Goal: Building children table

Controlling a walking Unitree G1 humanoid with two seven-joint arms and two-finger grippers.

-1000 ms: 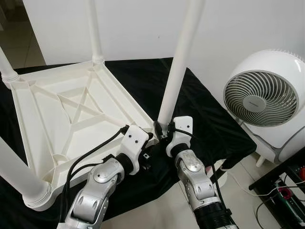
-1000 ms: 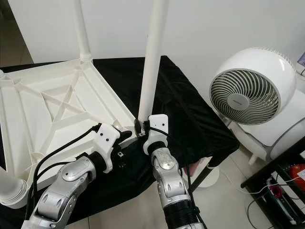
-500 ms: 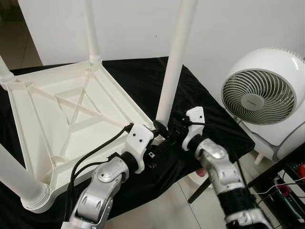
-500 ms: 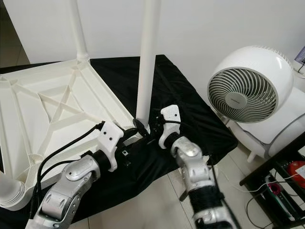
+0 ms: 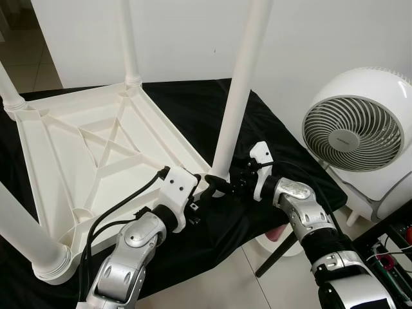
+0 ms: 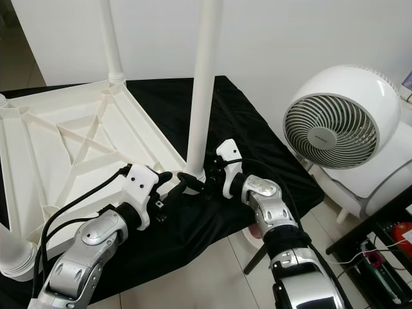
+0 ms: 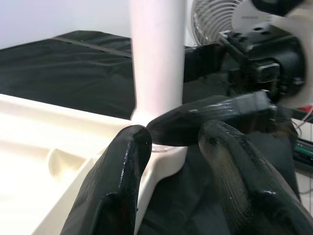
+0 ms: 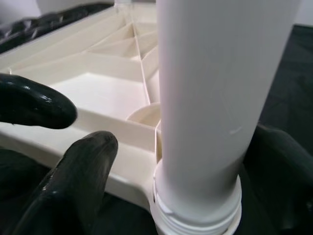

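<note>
While both grippers crowd the near-right corner, I log the scene as follows

Item 1 – table top [image 5: 96,154], qty 1, white plastic, upside down on black cloth [image 5: 270,148], ribbed underside up.

Item 2 – legs, qty 4 counted in left eye view: near-right leg [image 5: 238,90] upright in its corner socket, far leg [image 5: 129,45], far-left leg [image 5: 8,90], near-left leg [image 5: 26,238]. All stand in their corners; I can't tell if any is fully seated.

Item 3 – right gripper [image 5: 222,187], fingers spread around the base of near-right leg, one each side (right wrist view shows gaps, so I judge no firm clamp yet).

Item 4 – left gripper [image 5: 201,193], fingers apart, holding nothing, at the same corner just beside the socket collar [image 7: 164,152]. A right finger [image 7: 215,112] lies across its fingertips, v. close.

Item 5 – fan [image 5: 360,138], qty 1, on floor to the right, well apart from table.

Risks, my judgement:
- Grippers collide or pinch each other; cause: both sets of fingers share one small corner.
- Leg tips or cross-seats; cause: side push at base w/o a full grip.
- Top slides on cloth; cause: corner sits near the cloth's edge, so a hard shove may drag it
</note>
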